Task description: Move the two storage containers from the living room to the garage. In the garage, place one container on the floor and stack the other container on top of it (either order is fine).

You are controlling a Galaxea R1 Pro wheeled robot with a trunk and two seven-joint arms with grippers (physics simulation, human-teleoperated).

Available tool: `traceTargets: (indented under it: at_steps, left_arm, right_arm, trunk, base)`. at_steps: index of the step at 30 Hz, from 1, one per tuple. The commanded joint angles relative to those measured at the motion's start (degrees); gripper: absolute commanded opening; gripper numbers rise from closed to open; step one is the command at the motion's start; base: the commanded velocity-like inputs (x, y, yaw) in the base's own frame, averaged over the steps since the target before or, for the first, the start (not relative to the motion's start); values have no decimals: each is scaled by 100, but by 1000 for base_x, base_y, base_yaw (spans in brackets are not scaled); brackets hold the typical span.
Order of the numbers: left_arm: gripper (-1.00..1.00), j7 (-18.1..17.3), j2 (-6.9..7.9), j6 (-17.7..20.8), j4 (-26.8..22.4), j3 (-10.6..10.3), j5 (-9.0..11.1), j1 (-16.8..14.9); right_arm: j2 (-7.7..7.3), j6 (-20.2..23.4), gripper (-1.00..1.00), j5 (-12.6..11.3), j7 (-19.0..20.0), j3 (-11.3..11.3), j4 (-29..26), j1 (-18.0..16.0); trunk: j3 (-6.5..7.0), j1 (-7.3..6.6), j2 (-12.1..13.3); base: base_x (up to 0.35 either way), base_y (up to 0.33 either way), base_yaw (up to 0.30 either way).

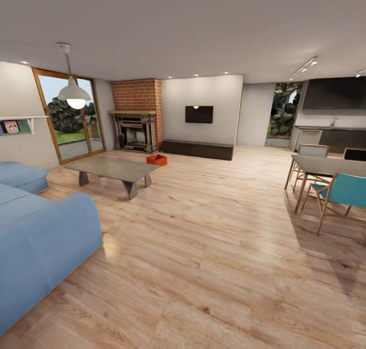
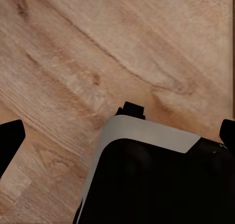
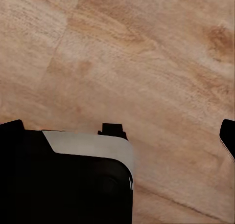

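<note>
Underfoot is the light wood plank floor [image 1: 213, 267] of the living room, and both wrist views look straight down onto it. In the left wrist view the left gripper [image 2: 117, 136] presents dark fingertips at opposite edges of the picture, so its jaws stand spread with nothing between them; a black body panel with a pale grey edge [image 2: 152, 180] of the robot sits below. The right gripper [image 3: 120, 131] reads the same in its own view: tips wide apart, empty, above a like panel. Close on the left stands the blue upholstered corner sofa [image 1: 40, 237]; on the right, a grey dining table [image 1: 330, 165] with a teal wooden-framed chair [image 1: 343, 190]. Further in, left of centre, is the low grey-topped coffee table [image 1: 113, 168]. Just beyond its far right corner, on the planks, lies one red-orange open rectangular storage container [image 1: 156, 159], short of the brick-and-dark fireplace [image 1: 136, 130] and near the long dark low cabinet [image 1: 197, 149]. It is small at this range; its long axis appears to run obliquely, though I cannot confirm that. It lies well ahead and left of centre, far from both grippers, so in my judgement the left arm is marginally better placed once the base has driven forward past the table's right end.
</note>
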Motion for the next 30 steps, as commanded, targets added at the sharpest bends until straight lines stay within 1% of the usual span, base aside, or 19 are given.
traceTargets:
  at_steps: [1,30]
  left_arm:
    - [100,11,-3,-23,3,21,18,-2]
    - [100,11,13,-23,2,21,35,-1]
  right_arm:
    - [0,-28,100,37,-28,8,18,-8]
    - [0,-28,100,37,-29,8,18,-8]
  trunk:
    - [-7,4,-4]
    - [-7,4,-4]
  base:
    - [322,0,0]
    - [322,0,0]
